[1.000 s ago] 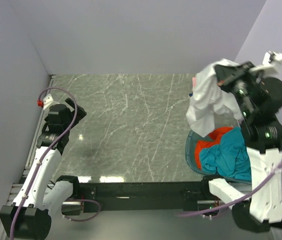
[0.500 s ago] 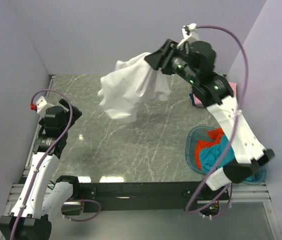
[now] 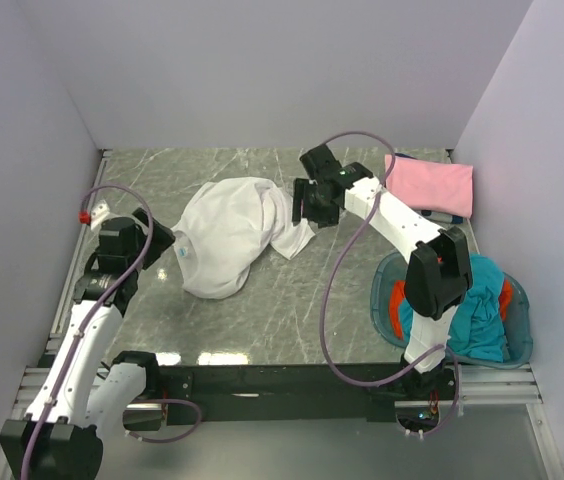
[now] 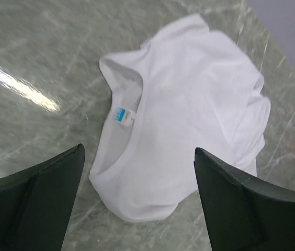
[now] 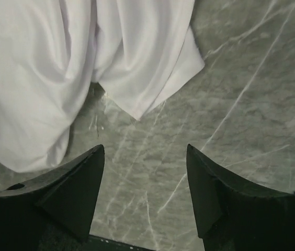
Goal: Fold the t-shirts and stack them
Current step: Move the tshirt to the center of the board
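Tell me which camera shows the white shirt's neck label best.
Left wrist: the blue neck label sits clear inside the collar of the white shirt. Top external shows only a tiny blue speck; right wrist sees just folds, no label.

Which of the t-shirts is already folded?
The pink t-shirt, a neat rectangle far right; the white t-shirt lies rumpled, the teal t-shirt and orange-red t-shirt bunched in the basket.

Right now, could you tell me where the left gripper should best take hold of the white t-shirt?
Probably the collar rim, approached from the left arm's side: the white t-shirt lies crumpled with its neck opening and blue label turned toward the open left gripper, so that edge is exposed.
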### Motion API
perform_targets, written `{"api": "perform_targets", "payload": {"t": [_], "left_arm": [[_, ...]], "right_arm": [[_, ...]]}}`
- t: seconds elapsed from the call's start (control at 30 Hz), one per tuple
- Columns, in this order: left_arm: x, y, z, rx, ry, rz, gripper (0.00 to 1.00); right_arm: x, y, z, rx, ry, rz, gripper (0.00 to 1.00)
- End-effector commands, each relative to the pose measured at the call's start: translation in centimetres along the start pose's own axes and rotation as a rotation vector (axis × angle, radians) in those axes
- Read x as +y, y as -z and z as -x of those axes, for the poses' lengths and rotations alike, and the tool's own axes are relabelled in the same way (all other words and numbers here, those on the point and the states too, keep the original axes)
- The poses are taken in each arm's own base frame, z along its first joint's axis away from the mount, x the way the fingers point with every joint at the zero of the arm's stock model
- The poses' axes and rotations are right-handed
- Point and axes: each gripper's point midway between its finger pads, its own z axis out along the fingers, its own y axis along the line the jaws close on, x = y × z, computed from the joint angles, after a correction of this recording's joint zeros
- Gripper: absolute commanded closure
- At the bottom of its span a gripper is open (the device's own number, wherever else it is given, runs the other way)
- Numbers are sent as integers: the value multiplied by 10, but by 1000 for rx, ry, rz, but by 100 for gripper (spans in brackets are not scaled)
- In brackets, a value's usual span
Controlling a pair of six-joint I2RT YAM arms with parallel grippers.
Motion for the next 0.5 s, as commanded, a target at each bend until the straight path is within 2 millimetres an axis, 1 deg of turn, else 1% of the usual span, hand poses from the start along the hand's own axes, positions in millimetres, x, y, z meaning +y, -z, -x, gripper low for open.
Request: {"api": "perform_targets", "payload": {"t": [0.0, 0.03, 0.07, 0.1, 0.13, 0.2, 0.23, 0.27, 0.3, 0.33, 0.37, 0.4, 0.47], "left_arm": [[-14, -10, -33, 134, 40, -91, 9], [-17, -12, -41, 167, 57, -108, 10], [-13, -17, -50, 203, 60, -91, 10], [-8, -21, -58, 225, 62, -75, 10], [-7, -24, -68, 272, 66, -68, 11], [1, -27, -79, 308, 71, -37, 11], [5, -28, -83, 321, 73, -17, 11], [9, -30, -89, 344, 69, 3, 12], [12, -31, -91, 351, 67, 13, 12], [14, -31, -93, 358, 62, 17, 13], [14, -32, -97, 373, 61, 17, 13], [15, -33, -101, 385, 59, 12, 15], [14, -34, -106, 409, 59, 7, 16]], "right_arm": [[10, 12, 1, -9, 16, 88, 31], [6, 3, -4, 21, 10, 76, 32], [5, -1, -8, 42, 4, 79, 34], [3, -11, -17, 87, -4, 89, 36], [-1, -15, -20, 107, -23, 98, 38], [-5, -26, -27, 141, -50, 121, 42], [-1, -28, -32, 167, -68, 156, 43], [-5, -32, -28, 158, -89, 171, 43], [-8, -35, -34, 176, -110, 177, 43], [-8, -36, -34, 184, -123, 198, 43], [-10, -37, -34, 185, -134, 207, 43], [-17, -42, -34, 184, -149, 204, 44], [-20, -46, -33, 185, -156, 210, 43]]}}
